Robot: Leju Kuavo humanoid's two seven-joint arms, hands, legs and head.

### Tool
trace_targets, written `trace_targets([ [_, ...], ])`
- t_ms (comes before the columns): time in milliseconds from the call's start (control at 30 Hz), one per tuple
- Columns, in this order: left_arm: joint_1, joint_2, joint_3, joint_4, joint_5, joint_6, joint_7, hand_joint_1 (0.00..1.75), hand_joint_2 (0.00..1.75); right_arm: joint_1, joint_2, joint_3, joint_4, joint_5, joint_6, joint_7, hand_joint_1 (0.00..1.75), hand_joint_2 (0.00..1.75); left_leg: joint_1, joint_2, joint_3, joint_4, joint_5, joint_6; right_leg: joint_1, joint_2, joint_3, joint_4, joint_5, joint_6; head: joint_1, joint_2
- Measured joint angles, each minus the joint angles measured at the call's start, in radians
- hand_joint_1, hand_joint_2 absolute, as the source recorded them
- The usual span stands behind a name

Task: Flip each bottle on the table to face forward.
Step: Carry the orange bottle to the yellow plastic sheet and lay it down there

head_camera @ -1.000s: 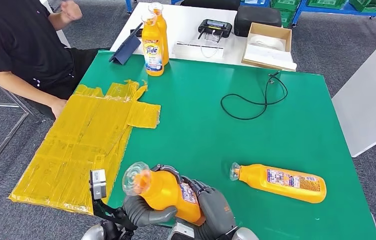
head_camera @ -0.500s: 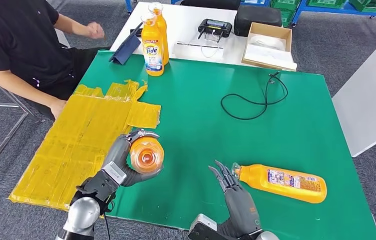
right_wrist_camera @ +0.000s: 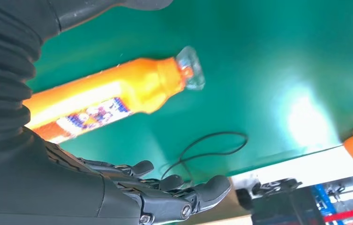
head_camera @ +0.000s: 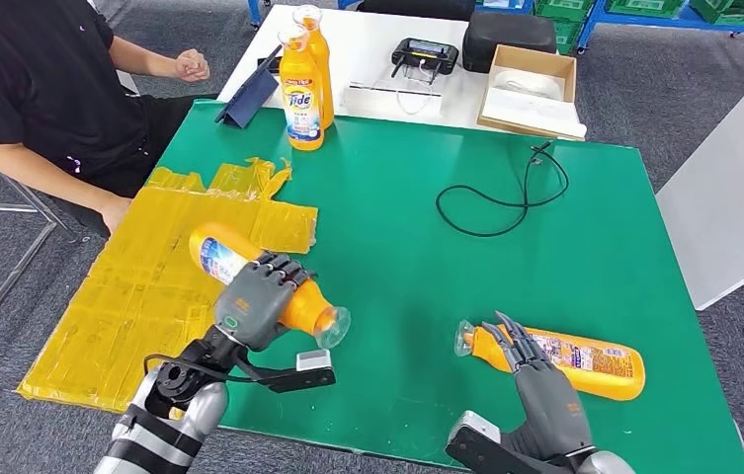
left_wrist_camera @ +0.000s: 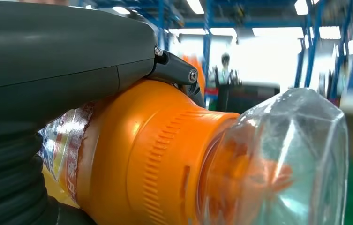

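Note:
My left hand (head_camera: pixel 254 301) grips an orange detergent bottle (head_camera: pixel 239 272) by its neck and holds it tilted above the table, clear cap (head_camera: pixel 332 326) toward the right, base over the yellow sheet. The left wrist view has the same bottle (left_wrist_camera: pixel 155 154) close up in my left hand (left_wrist_camera: pixel 57 61). A second orange bottle (head_camera: pixel 555 360) lies on its side on the green table (head_camera: pixel 417 237), cap to the left. My right hand (head_camera: pixel 545 380) hovers just in front of it, fingers spread, holding nothing. The lying bottle (right_wrist_camera: pixel 113 96) and my right hand (right_wrist_camera: pixel 155 192) appear in the right wrist view. Two Tide bottles (head_camera: pixel 303 84) stand upright at the far left.
A yellow taped sheet (head_camera: pixel 170 276) covers the table's left side. A black cable (head_camera: pixel 501 193) loops at the far right. A person in black (head_camera: pixel 41 89) sits at the left edge. A cardboard box (head_camera: pixel 534 89), a black case (head_camera: pixel 506 30) and a controller (head_camera: pixel 425 54) lie on the white table behind.
My left hand has tipped its bottle from cap-up to lying slanted, cap now pointing right. My right hand has moved forward and right, close to the lying bottle.

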Motion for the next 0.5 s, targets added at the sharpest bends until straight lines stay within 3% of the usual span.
trace_targets([
  [200,-0.035,0.065,-0.064,0.187,-0.071,0.052,0.062,1.75,1.75,0.053,-0.046,-0.039,-0.021,0.065,-0.052,-0.015,0.00,1.75,0.000,0.000,-0.002,0.000,0.000,0.000,0.000,0.000,-0.002,0.000,0.000,0.000,0.000,0.000],
  [467,-0.085,0.108,-0.090,0.225,-0.126,0.000,0.122,1.75,1.75,0.058,-0.063,-0.089,-0.066,0.104,-0.040,-0.027,0.00,1.75,0.000,0.000,-0.003,0.000,0.000,0.000,0.000,0.000,-0.002,0.000,0.000,0.000,0.000,0.000],
  [500,-0.088,0.111,-0.093,0.232,-0.149,0.000,0.139,1.44,1.75,0.057,-0.061,-0.094,-0.067,0.124,-0.035,-0.029,0.00,1.75,0.000,0.000,-0.003,0.000,0.000,0.000,0.000,0.000,-0.002,0.000,0.000,0.000,0.000,0.000],
])
